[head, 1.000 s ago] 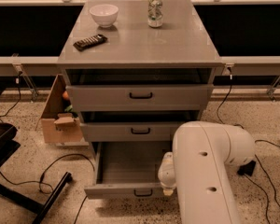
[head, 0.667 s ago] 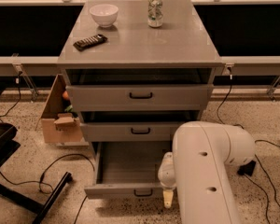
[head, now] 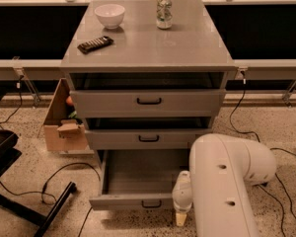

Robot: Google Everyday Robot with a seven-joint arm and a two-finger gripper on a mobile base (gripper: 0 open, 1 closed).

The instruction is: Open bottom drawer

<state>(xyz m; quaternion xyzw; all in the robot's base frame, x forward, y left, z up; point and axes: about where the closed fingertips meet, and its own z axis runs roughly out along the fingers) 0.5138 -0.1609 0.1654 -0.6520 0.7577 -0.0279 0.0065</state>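
The bottom drawer (head: 133, 200) is the lowest of the grey cabinet's three. It stands pulled far out over the floor, showing an empty inside, and has a small black handle (head: 151, 204) on its front. My gripper (head: 181, 215) hangs at the end of the big white arm (head: 227, 186). It points down just right of that handle, at the drawer front's right end. It holds nothing that I can see.
The middle drawer (head: 149, 138) and top drawer (head: 149, 101) stick out slightly. On the cabinet top sit a white bowl (head: 109, 15), a can (head: 164, 11) and a dark snack bar. A cardboard box (head: 64, 125), a black chair base (head: 24, 201) and floor cables (head: 64, 174) lie to the left.
The gripper's tip has dipped a little lower beside the drawer front's right end. The bottom drawer stays pulled out as before.
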